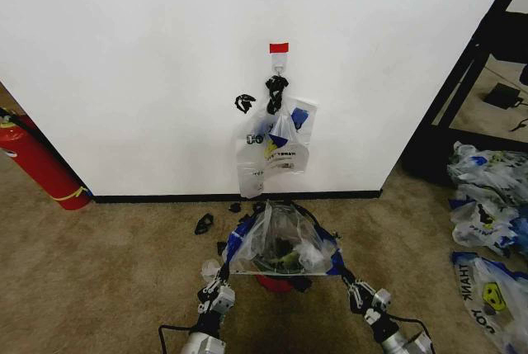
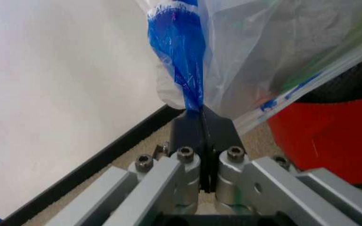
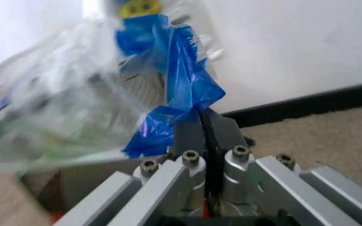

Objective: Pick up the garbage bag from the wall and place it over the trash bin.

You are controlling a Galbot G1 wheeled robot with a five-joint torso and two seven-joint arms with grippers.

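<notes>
Clear crinkly plastic is stretched out between the two grippers, low in front of the robot. It is the garbage bag [image 1: 280,243], and it sits over the trash bin [image 1: 276,282], which peeks out red and black under it. The bag's mouth is pulled wide from side to side, so its long way runs from the robot's left to its right. Its straight front edge faces the robot and the puffy top bulges up toward the wall [image 1: 148,49].

The left gripper [image 1: 216,281] is at the bag's left corner. In the left wrist view its fingers [image 2: 187,129] are pressed tight together on a blue handle [image 2: 184,52] of the bag. The bin's red side [image 2: 329,136] is just beside it, and the black baseboard [image 2: 105,155] runs along the bottom of the wall.

The right gripper [image 1: 353,282] is at the bag's right corner. In the right wrist view its fingers [image 3: 222,129] are also squeezed shut, on the other blue handle [image 3: 181,80].

On the wall a red tape strip [image 1: 279,47] marks a small hook [image 1: 280,62]. A bunch of like bags [image 1: 276,143] hangs from it with black clips. More black clips [image 1: 204,224] lie on the brown carpet [image 1: 99,280] near the baseboard. A red fire extinguisher [image 1: 37,164] leans at the far left. A heap of stuffed smiley bags [image 1: 487,205] lies at the right, well apart from the bin.
</notes>
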